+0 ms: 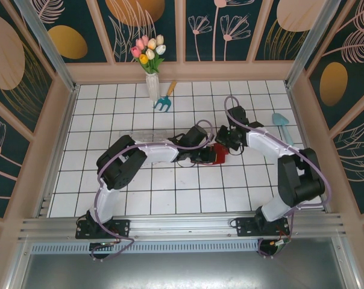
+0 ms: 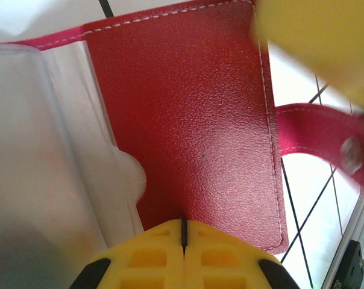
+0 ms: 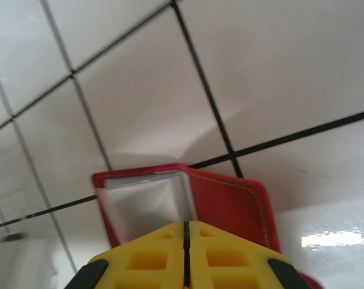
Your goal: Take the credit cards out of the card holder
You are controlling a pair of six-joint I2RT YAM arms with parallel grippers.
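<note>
Left tool (image 2: 183, 224) is clamped on the card holder (image 2: 194, 120) edge. Right tool (image 3: 186, 224) is closed above the holder.

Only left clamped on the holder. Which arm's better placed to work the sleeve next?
Right, probably. Right gripper is shut above the holder; left gripper only pins the red side.

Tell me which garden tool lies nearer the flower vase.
The teal hand rake with the wooden handle, right beside the white vase of tulips; the pale blue trowel lies far off to the right.
</note>
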